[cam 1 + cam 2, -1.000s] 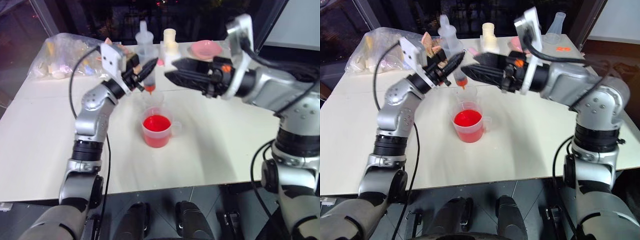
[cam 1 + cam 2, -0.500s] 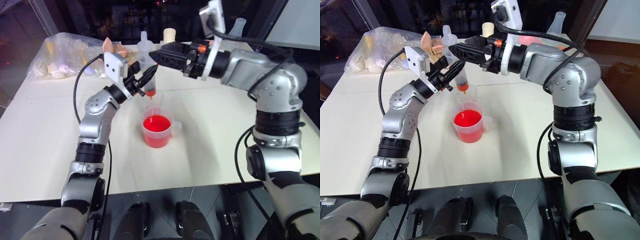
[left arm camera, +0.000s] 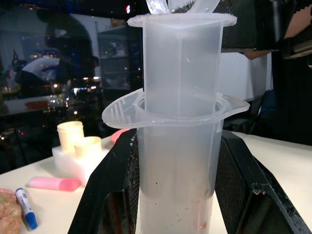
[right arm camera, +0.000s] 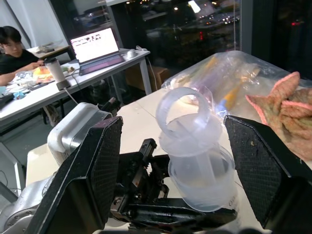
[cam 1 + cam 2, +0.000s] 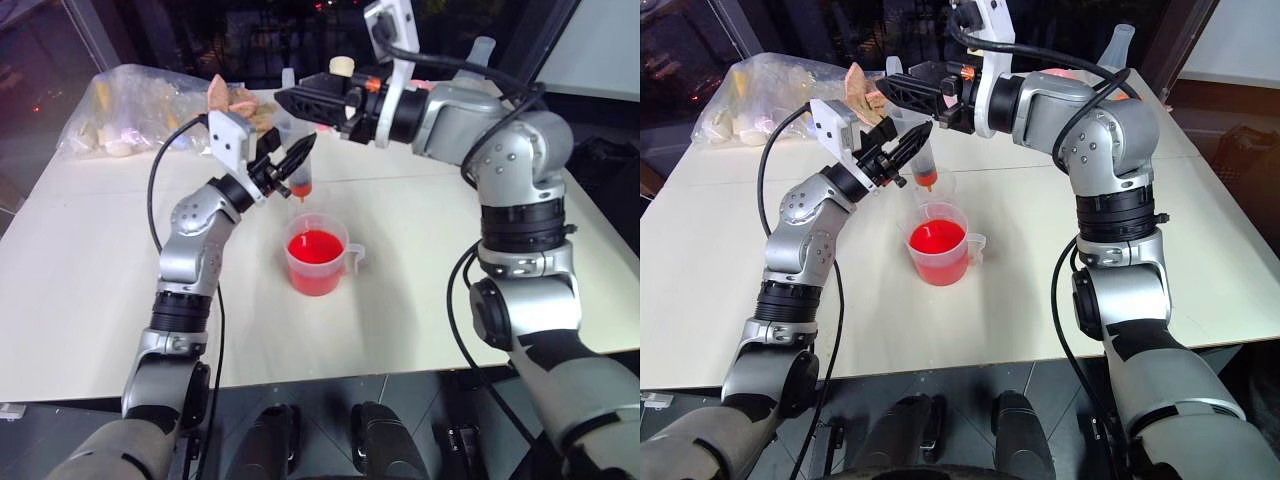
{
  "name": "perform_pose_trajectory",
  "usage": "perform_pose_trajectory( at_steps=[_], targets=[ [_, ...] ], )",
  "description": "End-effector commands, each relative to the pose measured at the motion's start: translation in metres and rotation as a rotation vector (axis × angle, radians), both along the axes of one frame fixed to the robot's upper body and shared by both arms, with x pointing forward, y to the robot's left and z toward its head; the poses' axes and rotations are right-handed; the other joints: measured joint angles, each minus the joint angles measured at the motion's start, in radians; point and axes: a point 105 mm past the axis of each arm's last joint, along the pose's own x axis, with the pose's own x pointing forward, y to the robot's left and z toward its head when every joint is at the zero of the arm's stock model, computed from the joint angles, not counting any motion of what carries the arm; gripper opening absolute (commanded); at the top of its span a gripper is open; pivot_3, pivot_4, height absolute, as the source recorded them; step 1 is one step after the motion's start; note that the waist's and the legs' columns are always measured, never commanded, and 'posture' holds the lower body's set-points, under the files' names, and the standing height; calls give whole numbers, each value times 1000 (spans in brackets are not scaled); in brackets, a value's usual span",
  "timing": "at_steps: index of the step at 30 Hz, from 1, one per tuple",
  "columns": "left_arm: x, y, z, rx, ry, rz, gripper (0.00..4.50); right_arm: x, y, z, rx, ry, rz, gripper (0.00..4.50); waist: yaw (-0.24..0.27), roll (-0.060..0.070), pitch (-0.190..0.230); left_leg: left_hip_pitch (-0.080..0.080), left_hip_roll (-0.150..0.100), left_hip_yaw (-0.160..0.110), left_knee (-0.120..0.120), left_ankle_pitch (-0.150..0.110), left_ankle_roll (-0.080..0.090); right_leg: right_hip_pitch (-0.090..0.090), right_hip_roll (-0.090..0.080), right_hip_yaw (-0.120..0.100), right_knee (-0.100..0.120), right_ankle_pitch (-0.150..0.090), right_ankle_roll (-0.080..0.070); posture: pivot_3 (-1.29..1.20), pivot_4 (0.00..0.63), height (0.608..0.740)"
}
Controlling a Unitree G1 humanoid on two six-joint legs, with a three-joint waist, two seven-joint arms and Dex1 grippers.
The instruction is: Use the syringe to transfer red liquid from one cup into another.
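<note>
1. Cup stands on the white table, handle toward the robot's right, about half full of red liquid.
2. A second, clear cup stands just behind it, under the syringe's tip.
3. Left gripper is clamped on the barrel of the syringe. The syringe is near upright, orange tip down, held above the clear cup. In the left wrist view the black fingers press both sides of the barrel, just under its flange.
4. Right gripper reaches in level from the robot's right, jaws spread wide. In the right wrist view its pads stand either side of the plunger's ring, not touching it.
5. Further back on the table lie a pink bowl, a flask, a blue-capped pen and a plastic bag.
6. A person sits at a desk with a laptop beyond the table.
</note>
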Motion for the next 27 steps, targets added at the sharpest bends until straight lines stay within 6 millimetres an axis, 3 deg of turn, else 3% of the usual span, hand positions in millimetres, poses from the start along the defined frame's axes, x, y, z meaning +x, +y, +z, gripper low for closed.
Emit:
perform_pose_trajectory(
  at_steps=[1,11,14,19,27],
  targets=[
    [-6,0,12,-4,-53,2,1552,-11,2,19,18,-64,30,3424,0,0,0,0,0,0,0,0,0,0,0,0,0,0,0,0,150,740],
    [-5,-2,10,4,-45,-4,1552,-18,10,16,14,-49,65,3424,-1,0,0,0,0,0,0,0,0,0,0,0,0,0,0,0,150,740],
    [-5,-3,10,3,-42,-4,1552,-20,15,16,11,-48,78,2664,-1,0,0,0,0,0,0,0,0,0,0,0,0,0,0,0,150,740],
    [-6,-4,8,4,-38,-6,1552,-22,20,17,13,-48,95,75,0,0,0,0,0,0,0,0,0,0,0,0,0,0,0,0,150,740],
    [-8,-5,10,-3,-38,-12,1552,-18,30,8,-10,-23,110,27,-2,0,0,0,0,0,0,1,-1,0,0,0,0,0,0,0,150,740]
  ],
)
